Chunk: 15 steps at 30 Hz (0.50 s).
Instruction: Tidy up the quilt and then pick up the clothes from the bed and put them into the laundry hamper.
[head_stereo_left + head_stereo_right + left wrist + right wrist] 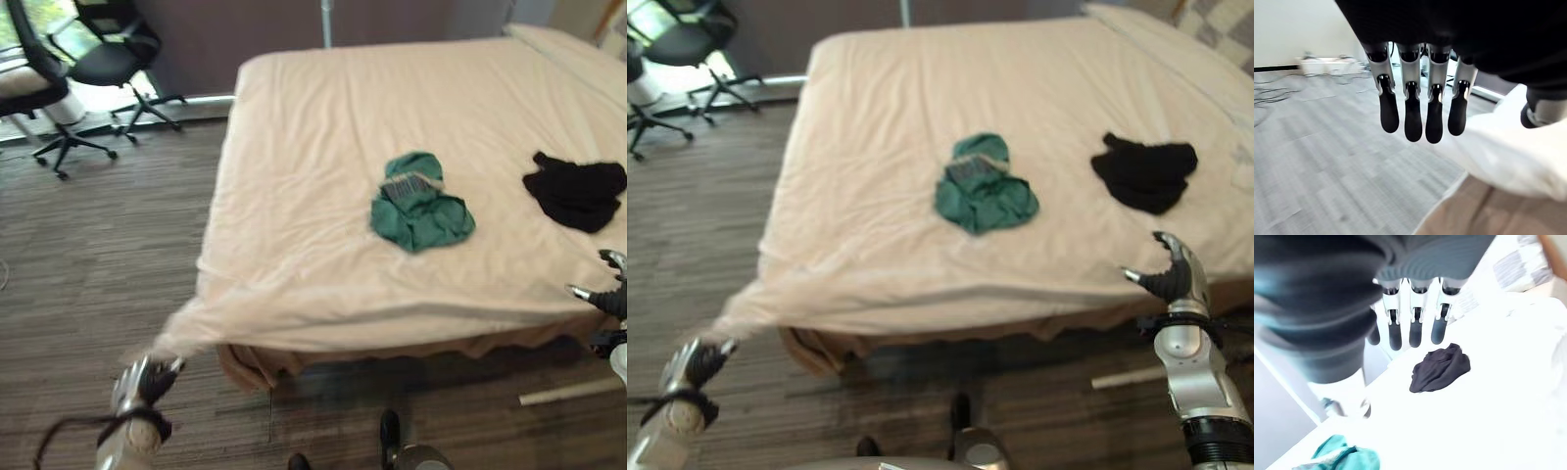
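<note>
A wide bed [294, 323] on grey plank flooring carries a cream quilt [323, 176], crumpled green garment [419, 204] and black garment [576, 190]. Left robot hand [147, 380] has just let go of the stretched corner (pull evenly outward); right robot hand [1172, 270] hovers relaxed, empty.

A: Items on the bed [921, 78]?
B: Cream quilt [872, 245] spread flat; green garment [985, 191] bunched near centre; black garment [1144, 171] at 3 o'clock of it, well apart.

A: Hands?
B: Left hand [694, 367] at 8 o'clock, opening, just off the quilt's drawn-out corner. Right hand [1171, 269] at 4 o'clock, fingers loosely curved, empty, near the bed edge.

A: Elsewhere?
B: Office chair [686, 29] at 10 o'clock, on wood floor [686, 215].
</note>
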Available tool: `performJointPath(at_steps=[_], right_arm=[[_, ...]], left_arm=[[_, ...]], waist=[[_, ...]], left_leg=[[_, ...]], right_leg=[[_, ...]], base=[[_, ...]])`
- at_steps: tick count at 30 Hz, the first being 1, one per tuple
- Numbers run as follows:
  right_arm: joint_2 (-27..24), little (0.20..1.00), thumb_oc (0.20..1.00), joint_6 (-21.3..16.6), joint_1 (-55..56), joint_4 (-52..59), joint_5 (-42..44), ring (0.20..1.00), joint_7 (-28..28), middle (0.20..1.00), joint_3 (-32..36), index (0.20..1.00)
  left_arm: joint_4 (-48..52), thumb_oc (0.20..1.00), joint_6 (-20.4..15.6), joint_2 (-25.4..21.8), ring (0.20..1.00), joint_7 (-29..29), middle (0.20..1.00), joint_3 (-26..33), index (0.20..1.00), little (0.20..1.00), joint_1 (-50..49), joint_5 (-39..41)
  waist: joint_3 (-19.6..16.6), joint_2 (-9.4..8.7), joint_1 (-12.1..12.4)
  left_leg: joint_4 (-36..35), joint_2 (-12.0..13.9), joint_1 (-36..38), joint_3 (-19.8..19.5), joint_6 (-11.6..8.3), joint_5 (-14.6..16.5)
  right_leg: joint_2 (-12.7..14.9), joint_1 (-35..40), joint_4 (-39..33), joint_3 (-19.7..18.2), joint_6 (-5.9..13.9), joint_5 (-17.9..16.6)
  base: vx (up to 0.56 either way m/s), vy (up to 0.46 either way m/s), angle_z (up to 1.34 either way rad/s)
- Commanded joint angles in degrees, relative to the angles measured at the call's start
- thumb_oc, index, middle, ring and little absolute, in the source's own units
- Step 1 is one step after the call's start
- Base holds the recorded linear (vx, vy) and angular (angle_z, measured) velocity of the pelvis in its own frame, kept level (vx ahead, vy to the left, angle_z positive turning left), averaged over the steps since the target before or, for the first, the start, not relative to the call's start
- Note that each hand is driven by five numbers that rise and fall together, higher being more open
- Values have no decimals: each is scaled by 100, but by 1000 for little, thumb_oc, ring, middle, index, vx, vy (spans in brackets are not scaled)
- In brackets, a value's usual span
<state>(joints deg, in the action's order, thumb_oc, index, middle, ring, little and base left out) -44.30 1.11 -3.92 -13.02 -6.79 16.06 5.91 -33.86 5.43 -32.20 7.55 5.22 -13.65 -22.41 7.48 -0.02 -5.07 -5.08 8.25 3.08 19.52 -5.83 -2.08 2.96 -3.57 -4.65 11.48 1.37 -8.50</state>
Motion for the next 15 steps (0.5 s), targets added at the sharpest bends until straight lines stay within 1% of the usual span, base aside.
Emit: performJointPath(at_steps=[1,3,5,8,9,10,11,13,14,15], right_arm=[[-91,200,200,-216,-1794,-178,222,200,87,200,-784,200],[66,200,200,-228,-2587,-366,581,200,155,200,-1249,200],[255,200,200,-354,-3527,-507,1087,200,244,200,-1666,200],[668,200,200,-472,-4474,-795,1451,200,282,200,-2212,200],[841,200,200,-517,-4706,-890,1530,200,269,200,-2374,200],[1061,200,200,-599,-5025,-1037,1715,200,210,200,-2625,200],[1063,200,200,-603,-5035,-1045,1717,200,210,200,-2631,200],[1348,200,200,-704,-5139,-1115,1862,200,145,200,-2778,200],[1611,200,200,-750,-5085,-1222,1949,200,159,200,-2804,200],[1866,200,200,-810,-5020,-1331,2100,200,145,200,-2811,200]], left_arm=[[-728,1000,-2,-384,1000,281,1000,-174,1000,1000,532,318],[-1206,1000,3,-355,1000,325,1000,-378,1000,1000,640,379],[-1678,1000,-6,-436,1000,457,1000,-621,1000,1000,878,462],[-1880,1000,-77,-476,1000,593,1000,-851,1000,1000,1051,567],[-1808,1000,-134,-521,1000,602,1000,-921,1000,1000,1075,618],[-1616,1000,-210,-621,1000,669,1000,-1034,1000,1000,1125,668],[-1614,1000,-209,-619,1000,668,1000,-1029,1000,1000,1123,668],[-1129,1000,-312,-710,1000,712,1000,-1060,1000,1000,1088,744],[-861,1000,-361,-715,1000,760,1000,-1042,1000,1000,1079,831],[-561,1000,-373,-716,1000,798,1000,-946,1000,1000,1017,950]], waist=[[577,44,288],[772,81,387],[1151,152,511],[1443,261,653],[1539,309,719],[1730,389,814],[1718,387,809],[1826,519,893],[1855,585,936],[1864,642,976]], left_leg=[[21,6,45,-67,40,129],[26,-9,-133,-110,32,50],[47,-1,-471,-154,13,-72],[80,60,-900,-154,-24,-222],[93,90,-1040,-142,-41,-284],[125,137,-1352,-146,-74,-381],[132,137,-1373,-149,-74,-380],[120,142,-1673,-164,-113,-480],[87,129,-1758,-213,-178,-415],[93,112,-1930,-211,-204,-453]], right_leg=[[640,173,620,-81,696,1049],[651,9,643,-97,689,999],[654,-375,751,-132,680,937],[672,-847,928,-125,667,893],[689,-970,967,-83,670,877],[742,-1233,1041,-33,689,846],[743,-1253,1048,-32,688,848],[788,-1560,1136,45,709,819],[822,-1656,1196,45,772,927],[847,-1815,1250,83,777,927]], base=[[-147,26,30],[-216,39,23],[-281,44,10],[-190,28,31],[-163,3,21],[-124,3,5],[-120,4,-11],[-46,2,17],[-12,-15,24],[-7,-11,19]])
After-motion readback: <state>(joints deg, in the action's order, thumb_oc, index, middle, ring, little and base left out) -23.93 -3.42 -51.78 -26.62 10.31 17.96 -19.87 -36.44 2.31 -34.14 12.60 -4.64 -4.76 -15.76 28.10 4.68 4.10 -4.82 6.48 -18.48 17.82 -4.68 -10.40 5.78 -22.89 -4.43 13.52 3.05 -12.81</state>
